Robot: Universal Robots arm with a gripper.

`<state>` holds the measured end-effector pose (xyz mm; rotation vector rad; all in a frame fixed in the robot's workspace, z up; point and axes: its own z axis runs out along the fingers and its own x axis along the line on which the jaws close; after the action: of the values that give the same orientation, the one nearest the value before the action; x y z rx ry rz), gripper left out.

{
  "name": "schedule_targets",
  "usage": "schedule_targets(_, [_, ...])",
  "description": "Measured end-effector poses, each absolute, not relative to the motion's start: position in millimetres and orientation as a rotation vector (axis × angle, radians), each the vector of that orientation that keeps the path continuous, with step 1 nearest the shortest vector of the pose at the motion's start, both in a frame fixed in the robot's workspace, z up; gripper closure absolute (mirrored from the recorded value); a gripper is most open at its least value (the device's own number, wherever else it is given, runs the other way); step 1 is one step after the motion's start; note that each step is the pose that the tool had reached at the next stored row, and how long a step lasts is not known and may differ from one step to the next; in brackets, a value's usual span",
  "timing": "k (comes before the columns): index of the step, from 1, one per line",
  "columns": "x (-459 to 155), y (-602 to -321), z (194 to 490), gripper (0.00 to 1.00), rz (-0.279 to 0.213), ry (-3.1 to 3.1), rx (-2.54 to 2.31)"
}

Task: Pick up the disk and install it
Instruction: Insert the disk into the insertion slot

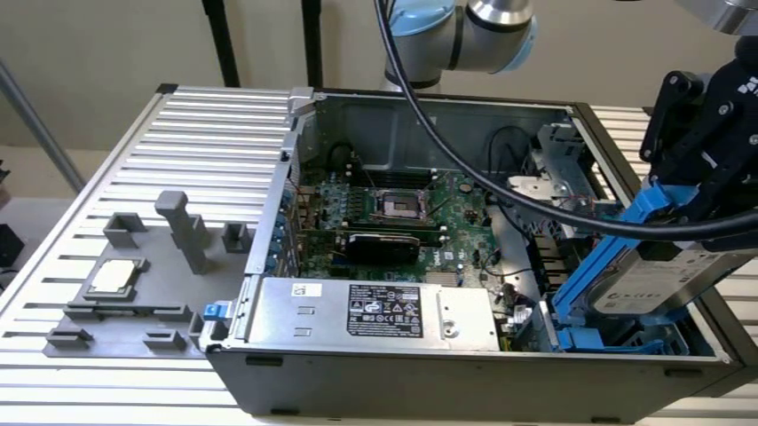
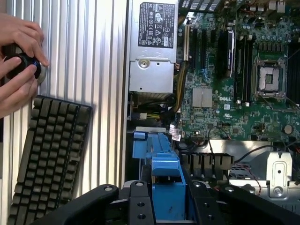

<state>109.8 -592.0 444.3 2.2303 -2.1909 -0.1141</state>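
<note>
grip: black gripper pinching silver-grey hard drive in blue plastic rails | place: tilted over open grey computer case, exterior view's right | risk: tilt may jam rails; black cable may snag

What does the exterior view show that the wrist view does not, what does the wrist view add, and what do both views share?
Exterior view: the disk with its white printed label, tilted inside the computer case at that view's right, and a grey fixture plate carrying a small square chip.
Wrist view: a black keyboard and a person's hands on a round knob, over the ribbed table.
Both: the disk's blue carrier rails gripped in the pincer, the green motherboard, and the silver box with the black label.
</note>
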Motion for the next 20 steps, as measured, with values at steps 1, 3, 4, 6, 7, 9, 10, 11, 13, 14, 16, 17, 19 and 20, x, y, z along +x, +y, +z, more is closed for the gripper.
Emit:
schedule_targets(1, [110, -592, 444, 0.67, -0.114, -2.191, 2.230])
schedule_targets(3, [110, -591, 443, 0.67, -0.114, -2.193, 2.229])
schedule_targets(4, [110, -590, 442, 0.67, -0.114, -2.193, 2.228])
schedule_targets(6, [110, -589, 441, 0.67, -0.114, -2.194, 2.228])
schedule_targets(7, [110, -589, 440, 0.67, -0.114, -2.194, 2.227])
schedule_targets(9, [111, -589, 439, 0.67, -0.114, -2.194, 2.227])
schedule_targets(10, [111, -589, 439, 0.67, -0.114, -2.195, 2.226])
schedule_targets(11, [112, -589, 438, 0.67, -0.114, -2.195, 2.226])
schedule_targets(13, [112, -589, 437, 0.67, -0.114, -2.197, 2.225])
schedule_targets(14, [112, -589, 436, 0.67, -0.114, -2.197, 2.224])
schedule_targets(16, [112, -589, 434, 0.67, -0.115, -2.198, 2.223])
schedule_targets(17, [112, -589, 433, 0.67, -0.115, -2.198, 2.222])
schedule_targets(19, [112, -589, 432, 0.67, -0.116, -2.199, 2.221])
schedule_targets(20, [112, -589, 431, 0.67, -0.116, -2.200, 2.220])
